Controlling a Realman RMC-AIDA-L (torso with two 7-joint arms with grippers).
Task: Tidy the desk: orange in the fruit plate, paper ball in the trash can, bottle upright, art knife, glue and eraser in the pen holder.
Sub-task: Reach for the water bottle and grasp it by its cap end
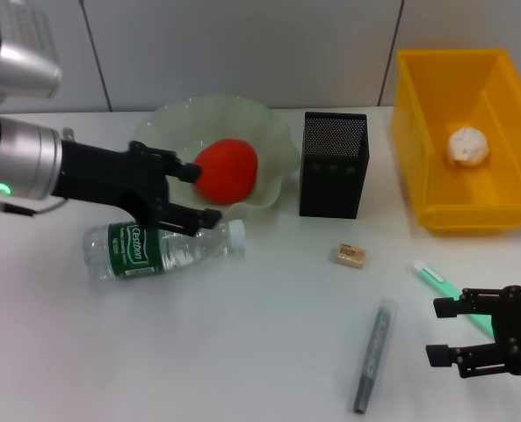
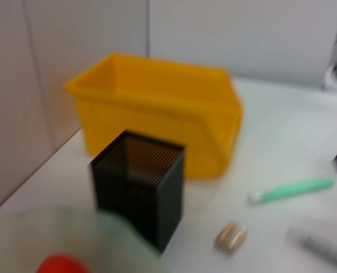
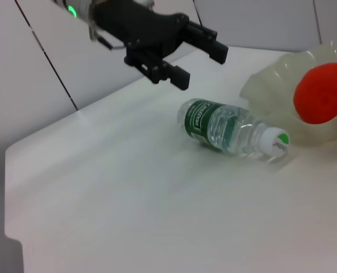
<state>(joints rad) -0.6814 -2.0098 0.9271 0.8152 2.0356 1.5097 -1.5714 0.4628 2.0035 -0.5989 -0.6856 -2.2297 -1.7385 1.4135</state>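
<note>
The orange [image 1: 227,170] lies in the pale-green fruit plate [image 1: 269,132]. My left gripper [image 1: 194,195] hovers open just beside it, over the plate's near rim, holding nothing; in the right wrist view the left gripper [image 3: 198,63] is apart from the orange [image 3: 321,94]. The bottle [image 1: 155,248] lies on its side below that arm. The paper ball [image 1: 467,145] sits inside the yellow trash can [image 1: 418,176]. The black pen holder [image 1: 332,164] stands between plate and can. The eraser [image 1: 350,256], a green-white slim tool [image 1: 440,283] and a grey stick [image 1: 374,356] lie on the desk. My right gripper [image 1: 443,331] is open at front right, beside the green tool.
A white wall runs along the back of the desk. Bare tabletop [image 1: 242,352] spreads across the front left and middle. I cannot tell which of the two slim tools is the art knife and which the glue.
</note>
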